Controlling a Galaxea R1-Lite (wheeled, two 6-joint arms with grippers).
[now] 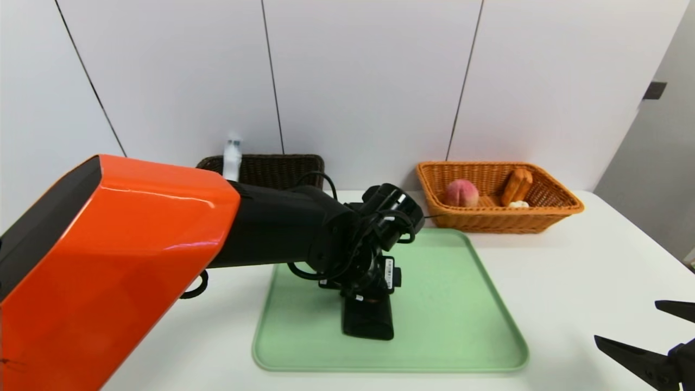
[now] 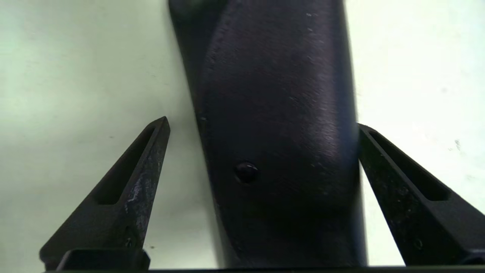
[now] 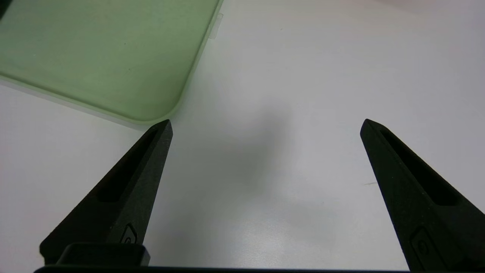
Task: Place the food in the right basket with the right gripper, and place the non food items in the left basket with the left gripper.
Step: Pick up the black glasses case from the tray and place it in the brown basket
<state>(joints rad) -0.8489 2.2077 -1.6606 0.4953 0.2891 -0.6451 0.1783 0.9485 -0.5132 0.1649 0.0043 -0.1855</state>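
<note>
From where I'm standing, a black item (image 1: pixel 369 323) is lying on the green tray (image 1: pixel 450 326), toward the near side and just left of the middle, its upper part hiding under the left gripper (image 2: pixel 263 121). That gripper is reaching down over it with its fingers spreading wide, one to each side; one is showing a gap of tray beside the item, while the other is coming right up against its side or very near, I can't tell which. It isn't clamping the item. Behind the tray on the left, a dark woven basket (image 1: pixel 266 168) is sitting partly behind the left arm (image 1: pixel 163 217), with a whitish item (image 1: pixel 232 160) poking up over its rim; the rest of its inside is hiding from me. Behind the tray on the right, an orange-brown wicker basket (image 1: pixel 499 221) is holding a pink peach (image 1: pixel 462 193) on its left side, with brown stick-shaped food (image 1: pixel 517 187) leaning farther right and a small white piece (image 1: pixel 518 204) lying just in front of that. Green floor is stretching from the black item to the tray's right rim, and white table (image 1: pixel 575 271) is running on past it. Out there, near the tray's near right corner, the right gripper (image 3: pixel 267 121) is hovering wide open, holding nothing.
</note>
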